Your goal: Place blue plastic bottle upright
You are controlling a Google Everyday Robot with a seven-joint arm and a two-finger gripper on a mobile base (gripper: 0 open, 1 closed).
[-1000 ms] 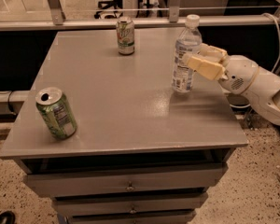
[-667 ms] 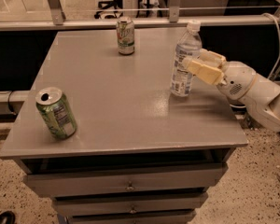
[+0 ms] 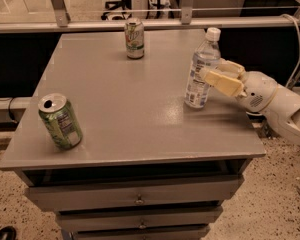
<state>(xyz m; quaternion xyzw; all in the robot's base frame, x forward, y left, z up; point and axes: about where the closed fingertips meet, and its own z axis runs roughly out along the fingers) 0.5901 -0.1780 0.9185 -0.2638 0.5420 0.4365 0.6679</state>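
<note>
The blue plastic bottle is clear with a white cap and a white-bluish label. It stands nearly upright on the right side of the grey table, with its base at the tabletop. My gripper reaches in from the right on a white arm. Its cream fingers are opening around the bottle's middle, one in front and one behind.
One green soda can stands near the front left corner. Another stands at the back centre. A metal rail runs behind the table, and drawers sit below its front edge. The table's right edge is close to the bottle.
The bottle has come down and slightly to the right in my gripper, and its base now meets the tabletop. The cans have not moved.
</note>
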